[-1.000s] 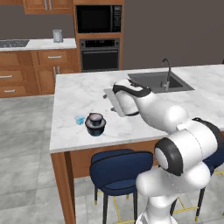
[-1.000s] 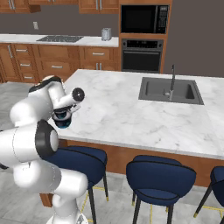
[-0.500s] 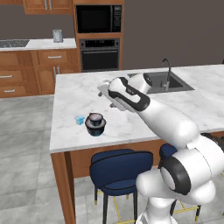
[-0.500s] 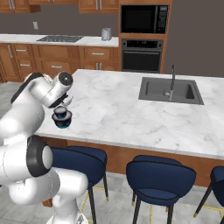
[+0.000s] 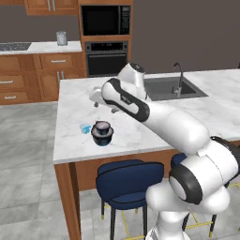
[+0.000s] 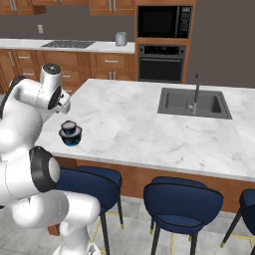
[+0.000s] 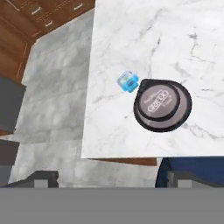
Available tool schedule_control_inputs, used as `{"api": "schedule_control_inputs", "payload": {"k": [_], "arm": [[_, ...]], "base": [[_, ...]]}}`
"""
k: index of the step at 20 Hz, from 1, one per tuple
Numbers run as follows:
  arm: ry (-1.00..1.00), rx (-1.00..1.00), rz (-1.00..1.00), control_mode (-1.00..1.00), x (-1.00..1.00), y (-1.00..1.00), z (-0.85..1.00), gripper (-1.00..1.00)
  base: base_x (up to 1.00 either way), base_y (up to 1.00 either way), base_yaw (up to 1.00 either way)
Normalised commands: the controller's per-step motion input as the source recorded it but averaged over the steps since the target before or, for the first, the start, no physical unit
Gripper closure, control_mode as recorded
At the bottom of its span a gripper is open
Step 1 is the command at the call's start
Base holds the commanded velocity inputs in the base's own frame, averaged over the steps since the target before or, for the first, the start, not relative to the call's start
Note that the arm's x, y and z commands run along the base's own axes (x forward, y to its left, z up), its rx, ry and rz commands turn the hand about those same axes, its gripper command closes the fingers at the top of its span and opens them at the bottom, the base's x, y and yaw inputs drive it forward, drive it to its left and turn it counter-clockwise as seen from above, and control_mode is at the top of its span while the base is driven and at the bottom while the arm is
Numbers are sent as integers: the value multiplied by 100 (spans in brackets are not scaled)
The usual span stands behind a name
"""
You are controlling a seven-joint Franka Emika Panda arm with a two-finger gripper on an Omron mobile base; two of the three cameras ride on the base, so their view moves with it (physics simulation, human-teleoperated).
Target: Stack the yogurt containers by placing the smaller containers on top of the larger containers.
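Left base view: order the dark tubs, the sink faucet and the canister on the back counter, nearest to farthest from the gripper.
1. dark tubs, by the island's near edge, just below the open gripper.
2. sink faucet, off to the right on the island.
3. canister, across the aisle on the back counter.

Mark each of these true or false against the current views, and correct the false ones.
1. The small dark tub sits on top of the wide dark tub. True.
2. The light-blue cup is stacked on the dark tubs. False: it stands on the island counter beside them.
3. The end effector holds the light-blue cup. False: it is open and empty, raised above the counter.
4. The containers stand near the counter's edge, above a blue stool. True.
5. The sink holds a tub. False: no tub is in it.
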Motion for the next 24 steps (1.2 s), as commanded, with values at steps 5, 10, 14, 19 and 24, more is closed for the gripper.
{"api": "schedule_control_inputs", "payload": {"k": [5,10,14,19,24], "arm": [[4,-34,9,-100,-10,43,-3,-100],[0,-19,4,-100,-3,20,-13,-100],[-2,-18,4,-100,-10,14,-11,-100],[-6,-25,11,-100,-36,4,-24,-100],[-7,-33,17,-100,-44,3,-43,-100]], "base": [[0,0,0],[0,0,0],[0,0,0],[0,0,0],[0,0,0]]}}
